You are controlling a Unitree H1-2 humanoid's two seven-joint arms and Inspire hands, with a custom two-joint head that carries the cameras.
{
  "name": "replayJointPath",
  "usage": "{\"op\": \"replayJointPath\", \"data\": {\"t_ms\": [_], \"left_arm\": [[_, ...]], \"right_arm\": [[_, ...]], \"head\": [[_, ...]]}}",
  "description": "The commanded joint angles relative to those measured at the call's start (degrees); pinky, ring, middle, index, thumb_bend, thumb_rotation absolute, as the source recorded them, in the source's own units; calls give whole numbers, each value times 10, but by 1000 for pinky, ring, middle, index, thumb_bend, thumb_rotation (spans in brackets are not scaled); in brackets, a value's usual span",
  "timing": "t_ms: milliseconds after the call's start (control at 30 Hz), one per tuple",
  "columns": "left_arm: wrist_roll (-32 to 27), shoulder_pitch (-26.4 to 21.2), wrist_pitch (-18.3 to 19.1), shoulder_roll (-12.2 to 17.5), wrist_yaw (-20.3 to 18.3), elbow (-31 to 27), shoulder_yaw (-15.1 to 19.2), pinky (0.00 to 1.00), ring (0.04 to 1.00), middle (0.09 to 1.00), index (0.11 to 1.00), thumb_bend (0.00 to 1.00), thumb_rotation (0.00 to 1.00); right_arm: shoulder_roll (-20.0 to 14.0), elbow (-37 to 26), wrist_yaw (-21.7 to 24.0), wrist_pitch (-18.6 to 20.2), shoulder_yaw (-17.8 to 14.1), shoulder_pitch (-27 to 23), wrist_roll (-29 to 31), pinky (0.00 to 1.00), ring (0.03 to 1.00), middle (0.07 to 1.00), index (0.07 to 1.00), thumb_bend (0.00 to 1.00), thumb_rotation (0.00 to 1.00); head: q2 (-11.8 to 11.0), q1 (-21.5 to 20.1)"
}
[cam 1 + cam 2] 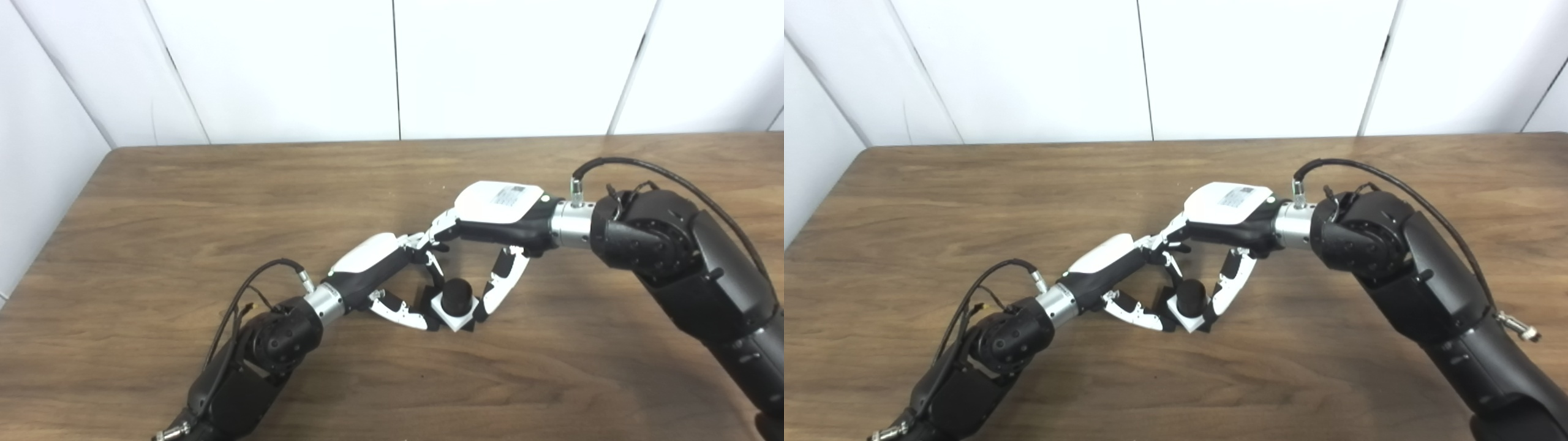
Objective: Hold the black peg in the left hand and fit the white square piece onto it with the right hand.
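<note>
At table centre, peg (457, 294) sits through square (454, 313); left hand (375, 267) pinches at 9 o'clock, right hand (490, 214) at 3; seating looks done, next: check fit, let go gently

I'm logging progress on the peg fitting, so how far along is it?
Looks done: the white square piece sits around the black peg, whose top pokes through. In hand: left hand and right hand both touch the assembly on the table. Left: possibly seating it fully; depth unclear.
</note>
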Motion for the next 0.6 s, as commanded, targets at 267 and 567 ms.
{"op": "replayJointPath", "data": {"t_ms": [267,567], "left_arm": [[34,14,19,22,-32,19,-16,981,983,902,492,517,87],[29,13,13,27,-35,23,-14,983,983,902,493,517,87]], "right_arm": [[12,16,-59,41,-67,-19,16,711,825,831,766,706,293],[33,37,-137,56,-124,30,52,642,791,810,748,700,225]], "head": [[-5,-14],[-12,-29]]}}
